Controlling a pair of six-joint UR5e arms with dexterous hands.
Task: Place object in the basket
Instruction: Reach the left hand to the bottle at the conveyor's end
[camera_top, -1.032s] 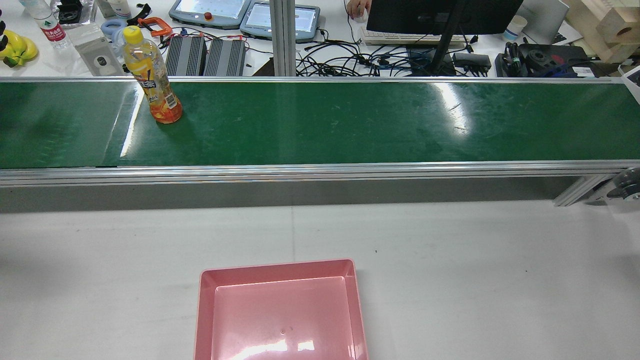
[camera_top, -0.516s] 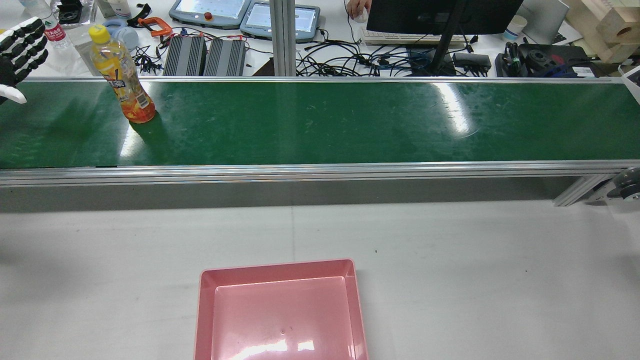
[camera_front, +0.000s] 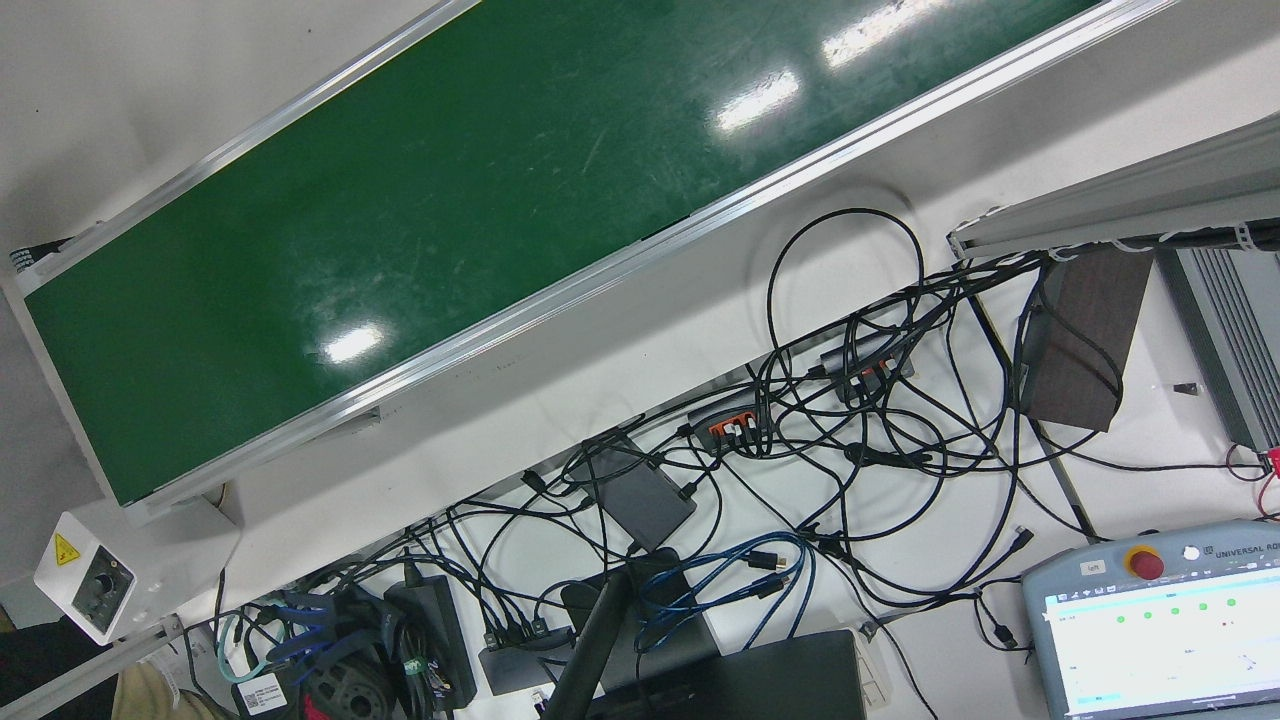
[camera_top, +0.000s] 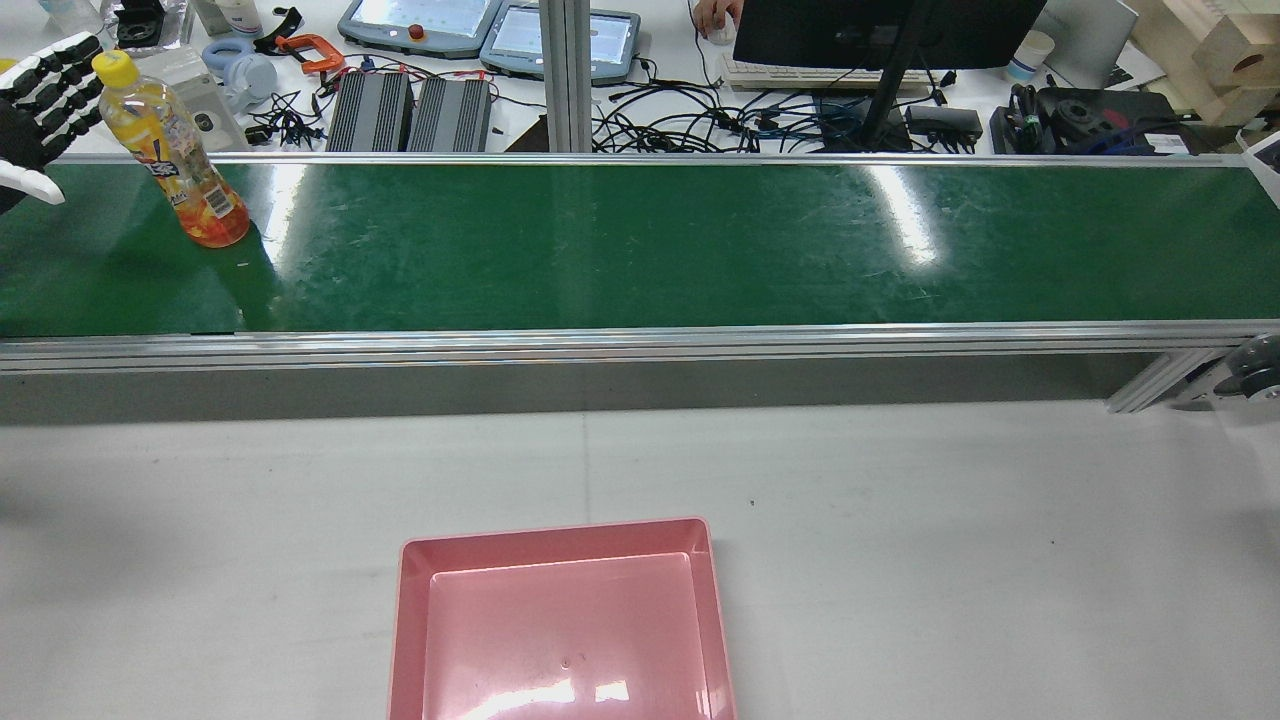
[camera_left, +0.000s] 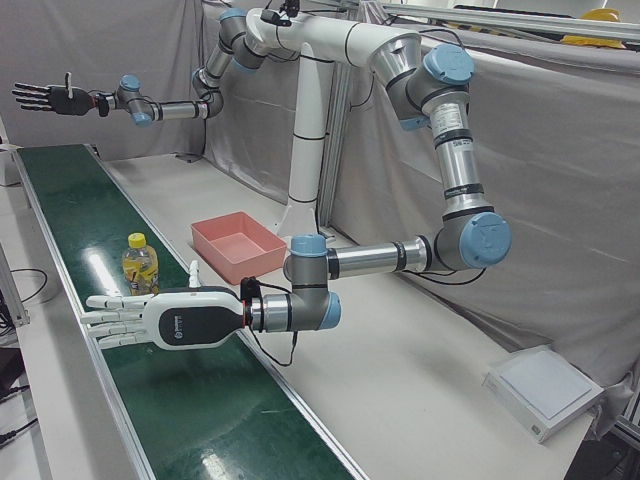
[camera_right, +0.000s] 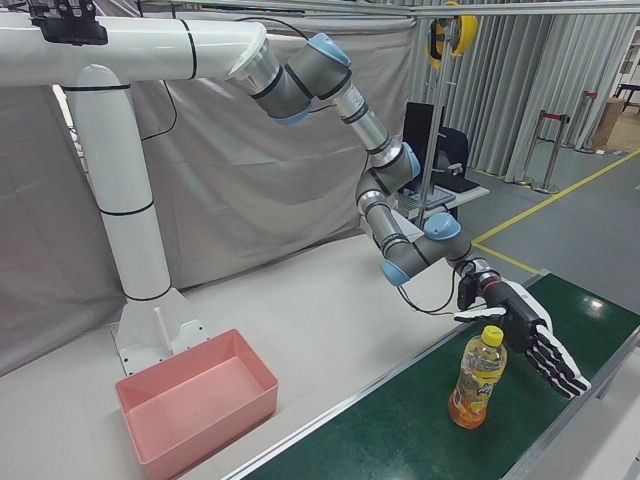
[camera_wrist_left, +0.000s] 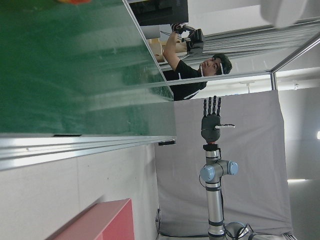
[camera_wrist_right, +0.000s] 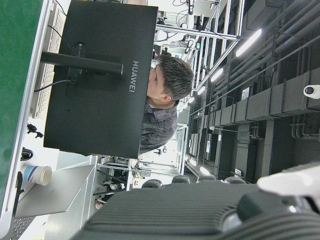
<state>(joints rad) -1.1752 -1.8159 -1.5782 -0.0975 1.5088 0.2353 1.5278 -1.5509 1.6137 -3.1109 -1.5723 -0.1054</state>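
Observation:
An orange drink bottle (camera_top: 172, 155) with a yellow cap stands upright on the green conveyor belt (camera_top: 640, 250), at its far left in the rear view. My left hand (camera_top: 40, 110) is open with fingers spread, just left of the bottle and not touching it. The right-front view shows this hand (camera_right: 528, 340) beside the bottle (camera_right: 477, 377), and the left-front view shows the hand (camera_left: 150, 318) near the bottle (camera_left: 140, 266). My right hand (camera_left: 45, 97) is open and empty, raised over the belt's other end. The pink basket (camera_top: 555, 530) is empty on the white table.
Beyond the belt, a bench holds cables (camera_top: 760, 115), teach pendants (camera_top: 490, 30) and a monitor (camera_top: 880, 30). A metal post (camera_top: 565, 70) rises behind the belt's middle. The belt has a raised aluminium rail (camera_top: 640, 345) on the near side. The front view shows bare belt (camera_front: 450, 190).
The bottle has travelled left along the belt. My left hand has come into the rear view at the left edge and now stands close beside the bottle.

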